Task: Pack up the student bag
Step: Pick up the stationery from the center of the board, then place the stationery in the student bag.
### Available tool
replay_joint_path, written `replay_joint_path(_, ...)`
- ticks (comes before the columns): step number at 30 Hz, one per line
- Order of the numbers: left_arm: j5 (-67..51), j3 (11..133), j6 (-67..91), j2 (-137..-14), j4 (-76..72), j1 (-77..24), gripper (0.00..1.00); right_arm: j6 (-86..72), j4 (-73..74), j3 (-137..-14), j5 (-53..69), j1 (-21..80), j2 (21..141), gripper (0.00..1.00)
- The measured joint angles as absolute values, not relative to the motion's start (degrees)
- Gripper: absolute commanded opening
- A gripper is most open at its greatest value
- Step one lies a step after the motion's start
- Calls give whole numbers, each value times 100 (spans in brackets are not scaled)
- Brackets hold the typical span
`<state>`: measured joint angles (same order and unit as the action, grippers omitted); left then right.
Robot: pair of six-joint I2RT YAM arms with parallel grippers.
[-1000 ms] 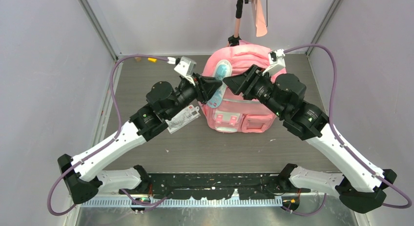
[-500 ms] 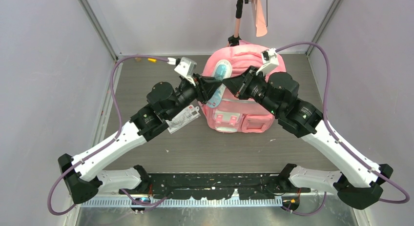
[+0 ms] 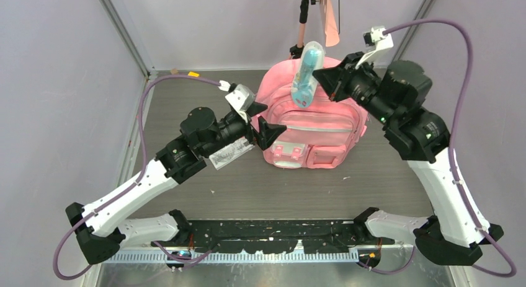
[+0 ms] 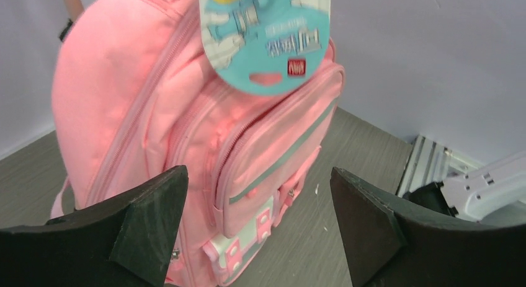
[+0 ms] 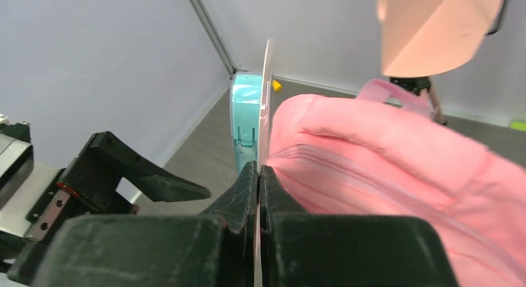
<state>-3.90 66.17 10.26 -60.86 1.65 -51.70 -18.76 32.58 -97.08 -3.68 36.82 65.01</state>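
The pink student bag (image 3: 316, 123) lies on the table at the back middle, front pockets toward me; it also shows in the left wrist view (image 4: 155, 113) and the right wrist view (image 5: 397, 157). My right gripper (image 3: 324, 78) is shut on the edge of a teal blister pack (image 3: 305, 75) and holds it up above the bag's top; the pack shows edge-on in the right wrist view (image 5: 253, 123) and hangs at the top of the left wrist view (image 4: 267, 33). My left gripper (image 3: 263, 118) is open and empty at the bag's left side.
A flat clear packet with a printed card (image 3: 231, 152) lies on the table under my left arm. A small yellow piece (image 3: 193, 74) lies at the back left. A pink stand with a hanging cloth (image 3: 329, 17) rises behind the bag. Grey walls close in three sides.
My right gripper has lifted the teal pack up and back, off the bag's front to above its top. My left gripper has let the pack go, opened and dropped back to the left.
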Motion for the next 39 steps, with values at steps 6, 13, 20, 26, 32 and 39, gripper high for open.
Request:
replay_joint_path(6, -1015, 6934, 690, -6429, 926, -5142, 77, -897, 4038, -10062, 1321, 2464, 6532, 0)
replay_joint_path(13, -1472, 7107, 375, -6845, 1149, -5000, 68, 176, 5000, -10547, 2379, 2257, 6648, 0)
replay_joint_path(20, -1702, 7231, 99, -7107, 1039, -4917, 58, 1068, 5568, -10919, 2694, 2248, 6757, 1)
replay_joint_path(26, -1728, 7234, -145, -7227, 851, -4899, 53, 1520, 5843, -11166, 2821, 2241, 6914, 0)
replay_joint_path(32, -1739, 7234, -309, -7253, 764, -4899, 56, 1824, 6106, -11625, 2871, 2237, 7262, 0)
replay_joint_path(39, -1758, 7234, -456, -7264, 694, -4901, 58, 2093, 6348, -11990, 2928, 2237, 7516, 0)
